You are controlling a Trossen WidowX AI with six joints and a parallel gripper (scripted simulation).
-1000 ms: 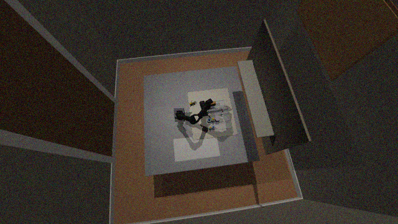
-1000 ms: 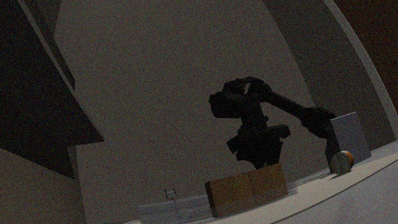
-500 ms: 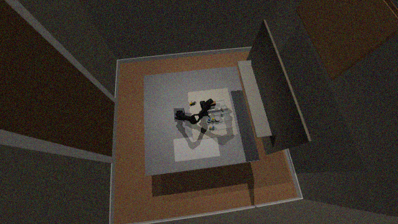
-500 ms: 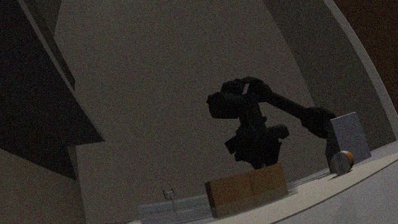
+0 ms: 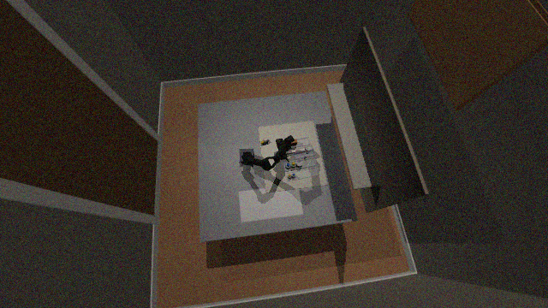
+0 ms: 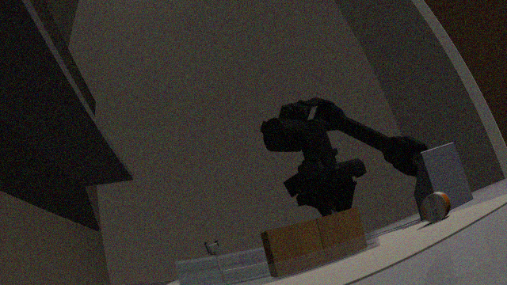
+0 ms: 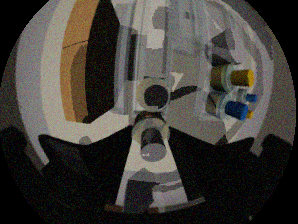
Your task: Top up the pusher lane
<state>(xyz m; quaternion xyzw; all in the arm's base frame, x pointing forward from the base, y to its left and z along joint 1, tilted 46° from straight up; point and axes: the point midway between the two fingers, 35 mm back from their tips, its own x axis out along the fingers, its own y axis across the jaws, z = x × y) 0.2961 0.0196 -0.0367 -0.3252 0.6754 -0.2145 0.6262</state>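
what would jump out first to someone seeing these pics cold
The dark arm, silhouetted above two brown boxes in the exterior view. In the wrist view, the gripper is shut on a dark-lidded jar before the clear lanes, with a yellow-capped jar and a blue-capped jar to the right. An orange-lidded jar lies on its side by a grey block.

arm (image 5: 274, 159) over lanes (image 5: 301, 156) | orange-capped jar (image 5: 265, 142) apart on mat (image 5: 295, 130)

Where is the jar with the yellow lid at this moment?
In the wrist view the yellow-lidded jar is at the right side, directly above the blue-lidded jar, well away from the dark-lidded jar held in the hand.
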